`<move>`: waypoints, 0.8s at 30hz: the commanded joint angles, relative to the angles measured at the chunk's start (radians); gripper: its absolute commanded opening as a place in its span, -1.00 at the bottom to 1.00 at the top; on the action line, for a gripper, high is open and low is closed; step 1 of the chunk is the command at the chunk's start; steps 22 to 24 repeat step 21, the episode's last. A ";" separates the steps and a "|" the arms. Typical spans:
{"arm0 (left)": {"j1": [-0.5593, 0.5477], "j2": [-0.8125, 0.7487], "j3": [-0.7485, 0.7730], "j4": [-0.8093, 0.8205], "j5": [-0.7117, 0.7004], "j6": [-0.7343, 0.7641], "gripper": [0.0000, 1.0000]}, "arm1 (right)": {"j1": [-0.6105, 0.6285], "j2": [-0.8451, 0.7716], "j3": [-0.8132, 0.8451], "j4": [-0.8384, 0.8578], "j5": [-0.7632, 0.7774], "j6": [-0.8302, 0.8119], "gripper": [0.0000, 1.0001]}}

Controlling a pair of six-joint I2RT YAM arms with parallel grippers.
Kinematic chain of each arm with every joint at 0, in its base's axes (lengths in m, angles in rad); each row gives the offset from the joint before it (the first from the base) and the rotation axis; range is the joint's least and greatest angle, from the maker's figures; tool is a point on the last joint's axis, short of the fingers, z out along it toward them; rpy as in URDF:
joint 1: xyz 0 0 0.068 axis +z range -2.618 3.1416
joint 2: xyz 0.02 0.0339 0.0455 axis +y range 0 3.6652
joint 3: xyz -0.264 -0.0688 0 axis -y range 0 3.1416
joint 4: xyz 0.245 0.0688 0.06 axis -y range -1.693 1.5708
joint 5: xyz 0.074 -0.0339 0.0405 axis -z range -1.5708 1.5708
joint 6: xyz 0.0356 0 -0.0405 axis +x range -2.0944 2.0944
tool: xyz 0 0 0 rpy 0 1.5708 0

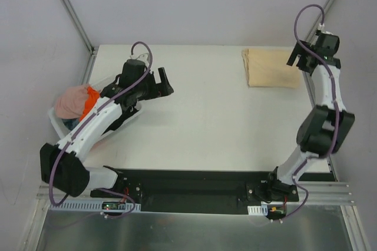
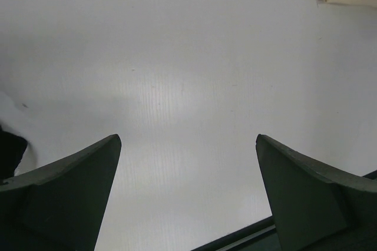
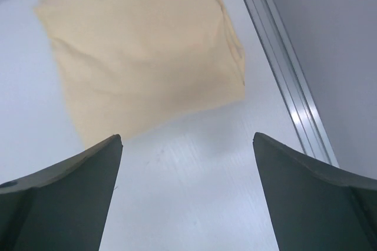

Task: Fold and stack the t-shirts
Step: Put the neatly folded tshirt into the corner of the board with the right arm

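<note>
Basically, we saw pink shirt [image 1: 70, 102] and orange shirt [image 1: 90, 101] heaped in the basket [image 1: 55, 121] beside the left arm [image 1: 112, 106], behind its jaws. Both arms' jaws gaped wide, empty.

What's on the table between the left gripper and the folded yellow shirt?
Nothing: only bare white table lies between the left gripper and the yellow shirt, as the top view shows.

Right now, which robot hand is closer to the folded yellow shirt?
Right. The right gripper hovers just off the yellow shirt's right edge; the left gripper is far across the table, near the basket.
</note>
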 commanded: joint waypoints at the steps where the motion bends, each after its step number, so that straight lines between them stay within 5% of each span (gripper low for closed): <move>1: 0.008 -0.148 -0.121 -0.009 -0.151 0.011 0.98 | 0.005 -0.424 -0.396 0.253 -0.041 0.158 0.93; 6: 0.008 -0.297 -0.245 -0.009 -0.226 -0.017 0.98 | 0.026 -0.736 -0.841 0.347 -0.040 0.241 0.93; 10: 0.008 -0.364 -0.325 -0.008 -0.303 -0.058 0.99 | 0.064 -1.034 -1.047 0.351 -0.057 0.272 0.93; 18: 0.008 -0.444 -0.416 0.001 -0.335 -0.086 0.99 | 0.072 -1.404 -1.204 0.193 -0.033 0.244 0.93; 24: 0.008 -0.470 -0.437 0.010 -0.346 -0.085 0.98 | 0.074 -1.445 -1.224 0.196 -0.033 0.246 0.93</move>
